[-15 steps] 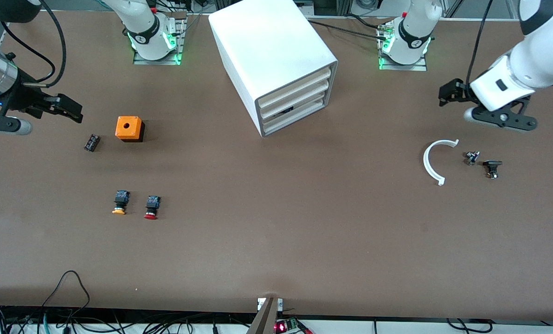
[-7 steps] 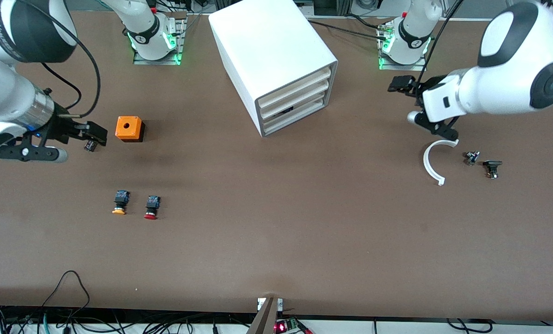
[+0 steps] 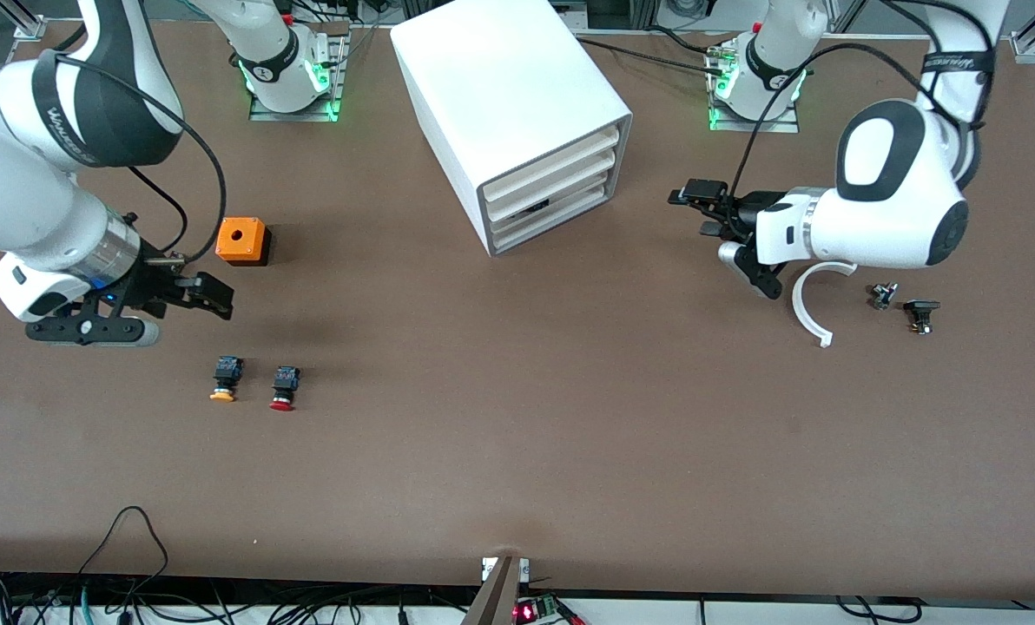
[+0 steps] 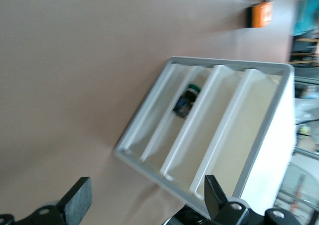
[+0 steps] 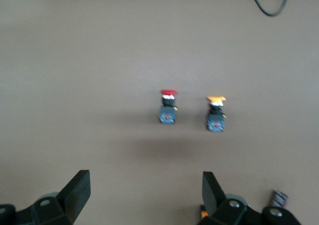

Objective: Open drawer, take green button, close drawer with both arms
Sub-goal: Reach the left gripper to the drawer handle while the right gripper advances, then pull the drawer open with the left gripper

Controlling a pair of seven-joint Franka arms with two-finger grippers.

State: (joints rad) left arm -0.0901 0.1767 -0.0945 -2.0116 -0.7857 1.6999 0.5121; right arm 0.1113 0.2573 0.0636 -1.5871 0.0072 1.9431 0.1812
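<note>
A: What's on the brown desk (image 3: pixel 517 451)?

B: A big white cabinet (image 3: pixel 504 104) in the middle, near the arm bases. Its bottom drawer (image 3: pixel 552 219) is nearly shut, a dark button showing above its front.

A: And the button (image 4: pixel 186 101)?

B: In the left wrist view it lies inside that drawer, green cap just visible.

A: The arms?

B: The left gripper (image 3: pixel 700 208) hangs over the desk beside the cabinet's front, jaws spread and empty. The right gripper (image 3: pixel 209 295) hangs over the desk near an orange box (image 3: pixel 241 240), jaws also released.

A: Smaller things?

B: A white curved piece (image 3: pixel 808 304) toward the left arm's end, and a yellow button (image 3: pixel 225 378) just beside a red button (image 3: pixel 284 387), nearer the front camera than the box.
</note>
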